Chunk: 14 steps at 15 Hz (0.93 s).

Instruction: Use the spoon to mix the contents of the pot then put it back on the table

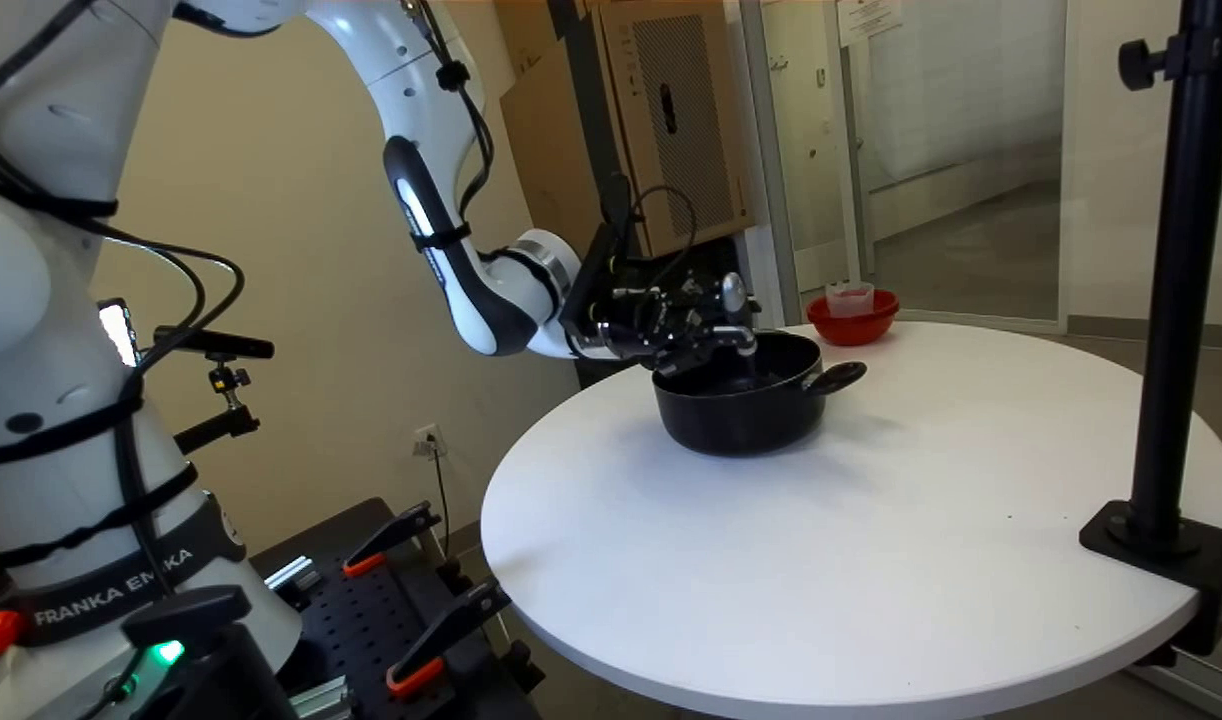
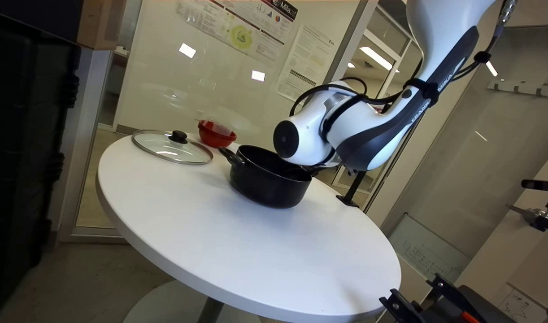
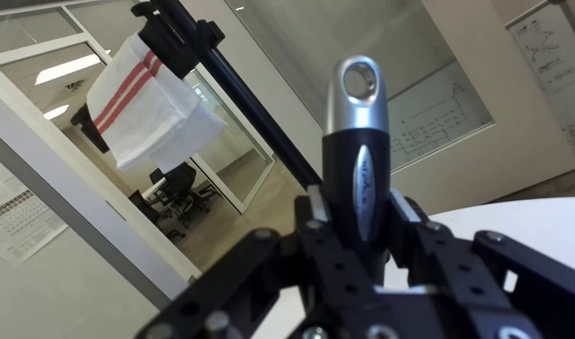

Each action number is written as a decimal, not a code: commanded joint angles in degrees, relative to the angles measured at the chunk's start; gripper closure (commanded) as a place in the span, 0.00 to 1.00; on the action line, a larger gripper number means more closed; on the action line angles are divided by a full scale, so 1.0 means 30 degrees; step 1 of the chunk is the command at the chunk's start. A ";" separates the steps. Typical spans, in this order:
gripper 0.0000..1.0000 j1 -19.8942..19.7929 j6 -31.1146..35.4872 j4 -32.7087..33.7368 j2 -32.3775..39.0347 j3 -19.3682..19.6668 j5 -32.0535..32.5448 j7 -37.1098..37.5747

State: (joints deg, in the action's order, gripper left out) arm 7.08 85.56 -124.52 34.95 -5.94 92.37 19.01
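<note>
The spoon's black handle with a silver, holed end [image 3: 360, 122] stands upright between the fingers in the wrist view. In an exterior view the silver end of the spoon [image 1: 734, 292] shows above the gripper. My gripper [image 3: 362, 207] is shut on the spoon's handle. In an exterior view the gripper [image 1: 733, 335] is just over the pot [image 1: 741, 420]. The spoon's bowl is hidden, as are the pot's contents. The black pot also shows in an exterior view [image 2: 269, 184], where the arm hides the gripper. The pot sits on the white round table [image 1: 871, 560].
A small red bowl [image 1: 853, 325] with a clear cup in it stands behind the pot. A glass lid [image 2: 171, 148] with a black knob lies on the table beside the red bowl. A black pole [image 1: 1166, 300] is clamped to the table's edge.
</note>
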 commanded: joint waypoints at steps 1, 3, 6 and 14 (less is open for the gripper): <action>0.92 -0.0047 -0.0731 -0.0155 0.0975 -0.0128 -0.0130 -0.1689; 0.92 -0.0072 -0.0358 -0.0436 0.1126 -0.0409 -0.0193 -0.2419; 0.92 -0.0045 -0.0024 -0.0641 0.1152 -0.0864 -0.0296 -0.3056; 0.92 0.0208 0.0546 0.0011 0.0555 -0.2296 -0.1598 -0.3111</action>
State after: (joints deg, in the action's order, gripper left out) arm 7.14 85.65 -125.15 38.39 -11.09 90.50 11.52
